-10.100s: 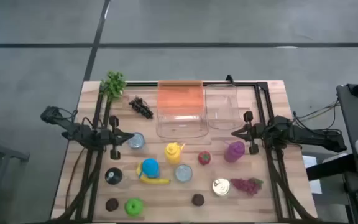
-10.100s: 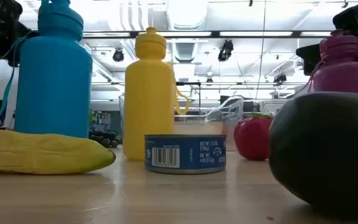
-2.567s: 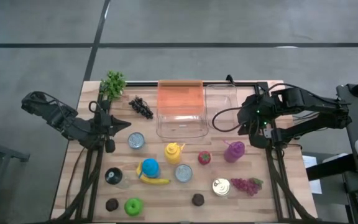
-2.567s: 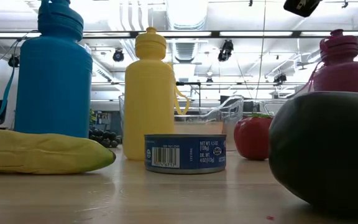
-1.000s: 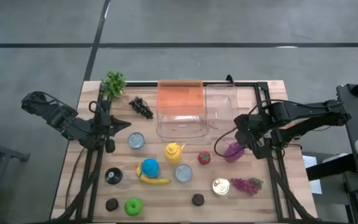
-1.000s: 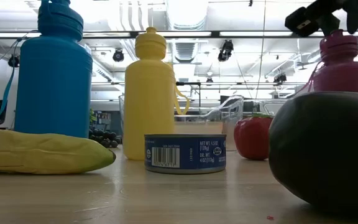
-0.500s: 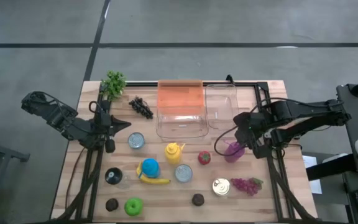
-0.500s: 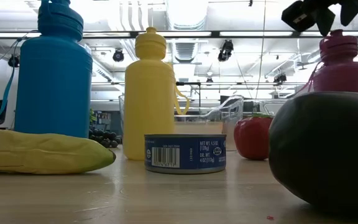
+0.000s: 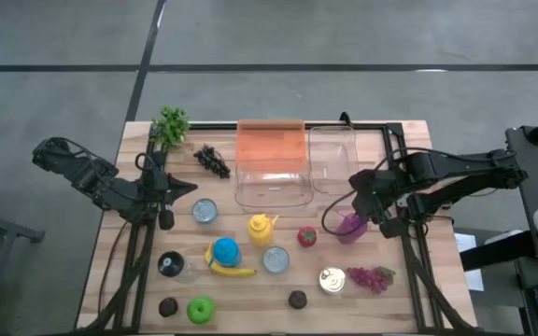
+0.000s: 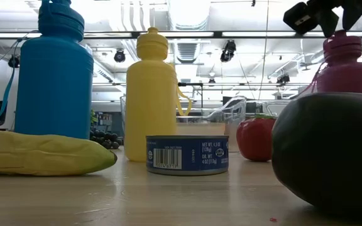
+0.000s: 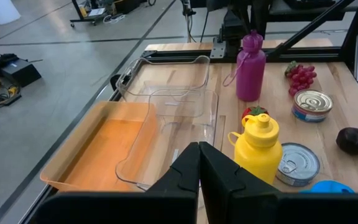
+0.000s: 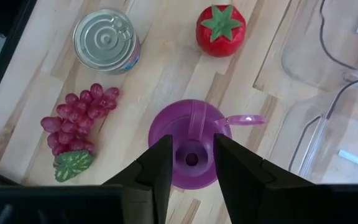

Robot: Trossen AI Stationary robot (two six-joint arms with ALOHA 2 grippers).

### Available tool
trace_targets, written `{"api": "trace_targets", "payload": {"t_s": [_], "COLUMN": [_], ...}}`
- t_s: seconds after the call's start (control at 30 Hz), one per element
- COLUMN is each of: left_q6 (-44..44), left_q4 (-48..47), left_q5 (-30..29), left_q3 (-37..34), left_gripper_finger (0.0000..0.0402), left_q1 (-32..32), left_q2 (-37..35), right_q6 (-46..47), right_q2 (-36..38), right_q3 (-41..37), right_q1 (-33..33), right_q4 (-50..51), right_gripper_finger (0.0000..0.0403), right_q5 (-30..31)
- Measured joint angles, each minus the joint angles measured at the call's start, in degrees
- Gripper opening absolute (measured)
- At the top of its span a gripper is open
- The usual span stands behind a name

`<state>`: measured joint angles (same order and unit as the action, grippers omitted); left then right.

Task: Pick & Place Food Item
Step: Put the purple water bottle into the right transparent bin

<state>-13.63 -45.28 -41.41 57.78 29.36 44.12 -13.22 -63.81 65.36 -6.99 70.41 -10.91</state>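
A purple bottle (image 9: 348, 224) (image 12: 191, 155) stands upright on the wooden table, right of centre. My right gripper (image 12: 191, 140) (image 10: 332, 28) points steeply down at it, open, one finger on either side of the cap (image 12: 191, 158). Close by are a red tomato (image 12: 220, 28), a purple grape bunch (image 12: 79, 115) and a tin can (image 12: 106, 40). At the table's left, above it, my left gripper (image 9: 192, 187) (image 11: 199, 155) is shut on nothing. My right gripper comes at the purple bottle's cap (image 10: 343, 43) from above, with a finger (image 12: 160, 155) on each side of it. I cannot tell whether the fingertips touch the cap. The bottle stands on its base on the table.
An orange container (image 9: 271, 149) and a clear container (image 9: 332, 159) sit at the far middle. Yellow bottle (image 9: 261, 227), blue bottle (image 9: 224, 252), banana (image 9: 233, 272), cans (image 9: 276, 259) (image 9: 204, 212), green apple (image 9: 200, 309), dark grapes (image 9: 213, 161) and greens (image 9: 170, 124) fill the centre and left.
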Motion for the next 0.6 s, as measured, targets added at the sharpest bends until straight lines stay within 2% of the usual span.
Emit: {"api": "trace_targets", "payload": {"t_s": [0.3,0.6], "left_q6": [0.02,0.02], "left_q4": [0.0,0.0], "left_q5": [0.0,0.0], "left_q3": [0.0,0.0], "left_gripper_finger": [0.001,0.001], "left_q1": [0.0,0.0], "left_q2": [-0.02,-0.02], "right_q6": [-0.48,-0.5], "right_q2": [0.11,0.09], "right_q3": [-2.07,-1.5], "right_q1": [0.01,0.01], "right_q4": [-1.28,-1.38], "right_gripper_finger": [0.011,0.0082], "right_q5": [-0.03,0.02]}}
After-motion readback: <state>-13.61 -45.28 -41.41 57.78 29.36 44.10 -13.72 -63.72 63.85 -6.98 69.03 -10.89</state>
